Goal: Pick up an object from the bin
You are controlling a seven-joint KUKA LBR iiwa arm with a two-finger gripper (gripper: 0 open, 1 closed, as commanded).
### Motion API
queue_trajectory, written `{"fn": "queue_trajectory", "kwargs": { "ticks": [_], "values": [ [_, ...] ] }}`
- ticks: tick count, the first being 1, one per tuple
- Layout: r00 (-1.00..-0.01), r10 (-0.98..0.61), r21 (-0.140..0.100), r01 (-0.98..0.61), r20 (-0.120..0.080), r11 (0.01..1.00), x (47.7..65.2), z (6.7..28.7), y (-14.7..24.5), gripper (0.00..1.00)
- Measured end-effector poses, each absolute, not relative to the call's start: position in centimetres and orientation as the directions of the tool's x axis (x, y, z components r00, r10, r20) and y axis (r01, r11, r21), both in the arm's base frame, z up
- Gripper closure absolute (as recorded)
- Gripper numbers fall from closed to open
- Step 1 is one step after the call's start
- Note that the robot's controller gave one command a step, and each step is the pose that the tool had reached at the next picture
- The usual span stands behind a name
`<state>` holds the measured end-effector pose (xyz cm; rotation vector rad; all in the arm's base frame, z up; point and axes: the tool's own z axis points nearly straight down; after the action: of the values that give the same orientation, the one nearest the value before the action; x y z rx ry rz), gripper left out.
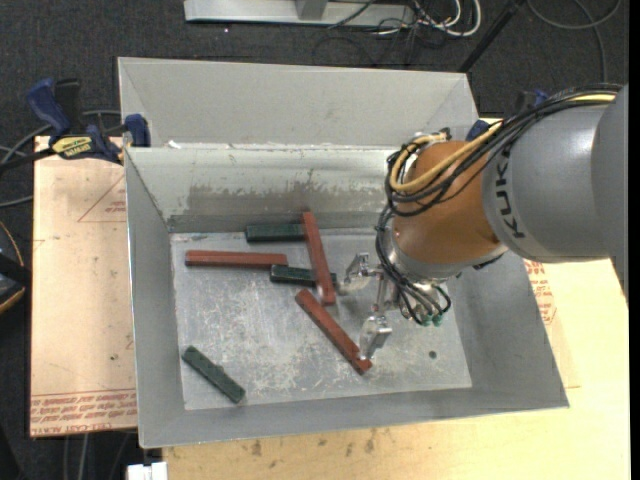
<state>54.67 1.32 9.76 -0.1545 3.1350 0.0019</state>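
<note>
In the camera view, nothing was yet lifted. The pincer (367, 303) stood wide and low over the bin's (240, 313) scuffed grey metal floor, one fingertip beside the lower end of a long, flat red-brown bar (330, 328). A matte dark green bar (212, 375) lay well apart. The grasp and lift were still to do.

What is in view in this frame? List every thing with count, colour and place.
Bin: one, grey metal, holds all the bars.
Red-brown bars: three; one flat at left-centre, one running from the back wall toward the centre, one diagonal at centre-front.
Dark green bars: three; one by the back wall, one at centre, one alone at front left.
Arm: one, grey with orange wrist cover, reaching in from the right.
Gripper: one, silver, open, by the diagonal bar's lower end.
</note>
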Motion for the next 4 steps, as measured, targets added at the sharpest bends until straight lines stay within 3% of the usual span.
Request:
{"fn": "queue_trajectory", "kwargs": {
  "ticks": [1,2,3,4],
  "values": [
    [-0.994,-0.108,0.001,-0.108,0.001,0.994,52.8,11.9,4.1,0.0],
    [-0.997,-0.071,0.001,-0.071,0.0,0.997,51.4,8.9,2.5,1.0],
    [-0.997,-0.071,0.001,-0.071,0.0,0.997,51.4,8.9,2.5,1.0],
    [-0.997,-0.078,0.001,-0.078,0.007,0.997,50.6,13.5,2.1,1.0]
  ]
}}
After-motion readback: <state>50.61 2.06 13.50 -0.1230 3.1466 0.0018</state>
